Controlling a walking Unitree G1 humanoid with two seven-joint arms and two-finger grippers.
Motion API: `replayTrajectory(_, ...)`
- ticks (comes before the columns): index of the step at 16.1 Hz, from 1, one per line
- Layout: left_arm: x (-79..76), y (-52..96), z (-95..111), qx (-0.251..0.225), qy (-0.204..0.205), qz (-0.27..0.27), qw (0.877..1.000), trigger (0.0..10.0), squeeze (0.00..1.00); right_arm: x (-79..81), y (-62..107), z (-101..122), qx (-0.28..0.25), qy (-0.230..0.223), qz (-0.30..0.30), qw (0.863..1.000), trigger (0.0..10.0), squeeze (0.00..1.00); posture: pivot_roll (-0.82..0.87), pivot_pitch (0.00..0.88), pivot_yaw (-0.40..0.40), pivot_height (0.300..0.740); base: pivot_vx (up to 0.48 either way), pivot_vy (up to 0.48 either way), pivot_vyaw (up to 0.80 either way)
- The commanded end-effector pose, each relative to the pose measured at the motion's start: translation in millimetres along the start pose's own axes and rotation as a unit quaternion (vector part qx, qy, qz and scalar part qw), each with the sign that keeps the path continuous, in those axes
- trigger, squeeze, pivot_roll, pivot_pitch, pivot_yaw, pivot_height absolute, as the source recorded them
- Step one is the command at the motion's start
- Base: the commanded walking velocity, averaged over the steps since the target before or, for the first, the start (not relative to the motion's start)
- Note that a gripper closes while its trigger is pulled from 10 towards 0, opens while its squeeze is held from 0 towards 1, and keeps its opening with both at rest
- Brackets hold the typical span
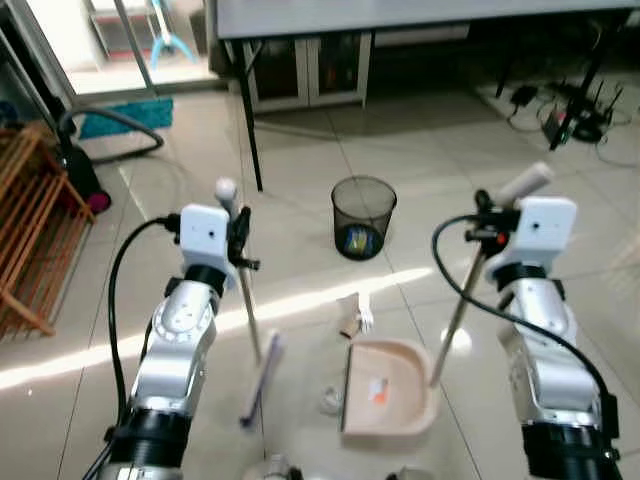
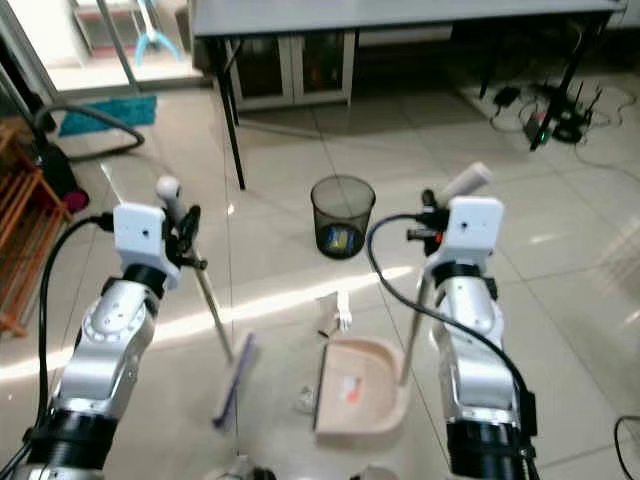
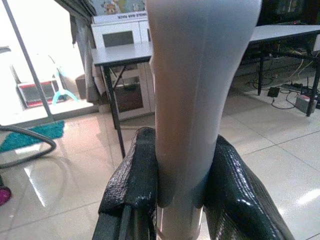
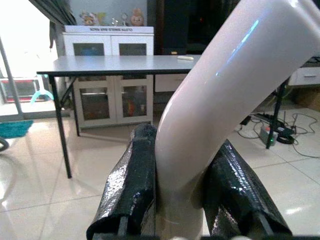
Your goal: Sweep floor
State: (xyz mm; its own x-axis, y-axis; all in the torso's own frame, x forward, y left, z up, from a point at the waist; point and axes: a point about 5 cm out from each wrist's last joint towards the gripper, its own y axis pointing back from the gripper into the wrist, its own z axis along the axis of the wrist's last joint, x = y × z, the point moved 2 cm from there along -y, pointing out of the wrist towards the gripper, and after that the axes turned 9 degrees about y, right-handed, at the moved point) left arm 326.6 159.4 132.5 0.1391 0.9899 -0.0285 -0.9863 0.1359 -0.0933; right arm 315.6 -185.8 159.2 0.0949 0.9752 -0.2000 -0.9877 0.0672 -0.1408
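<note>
Broom [image 1: 262, 376] and dustpan [image 1: 388, 385] are held as a working pair, one tool per arm. The left end effector [image 3: 177, 192] is clamped on the broom handle just below its rounded top, both black fingers pressed against the shaft. The handle slants down to a purple head resting on the floor [image 1: 420, 150], just left of the pan. The right end effector [image 4: 180, 195] is closed on the bent white grip of the dustpan's long handle [image 1: 457, 310], which keeps the beige pan flat on the tiles with its open edge facing the broom. This arrangement appears intended to let the broom push debris sideways into the pan.

Litter is present: crumpled paper pieces [image 1: 356, 315] lie just beyond the pan, and a small clear piece [image 1: 329, 402] sits at the open edge.

A black mesh wastebasket [image 1: 363, 216] stands further ahead. The surface is glossy beige tile, strongly reflective. A dark-legged table [image 1: 420, 18] with white cabinets behind it spans the far side; a wooden rack [image 1: 30, 230] stands left, and cables [image 1: 570, 110] lie far right.
</note>
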Motion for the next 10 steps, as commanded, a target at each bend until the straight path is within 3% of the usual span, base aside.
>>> replayTrajectory(1, 3.2, -3.5, 7.6, -0.019, -0.018, 0.001, 1.0, 10.0, 0.0, -0.1, 0.6, 6.6, -0.023, -0.002, -0.001, 1.0, 10.0, 0.0, -0.02, 0.091, 0.068, 0.74, 0.0, 0.0, 0.0)
replayTrajectory(7, 1.0, -15.5, 4.3, -0.012, -0.033, -0.013, 0.999, 10.0, 0.0, -9.3, -10.9, 2.5, -0.027, 0.067, -0.009, 0.997, 10.0, 0.0, 0.01, 0.158, 0.074, 0.74, 0.0, 0.0, 0.0)
replayTrajectory(10, -2.2, -27.7, 7.5, -0.022, -0.017, -0.016, 0.999, 10.0, 0.0, -10.0, -23.1, 2.1, -0.024, 0.098, -0.018, 0.995, 10.0, 0.0, 0.0, 0.202, 0.058, 0.74, 0.0, 0.0, 0.0)
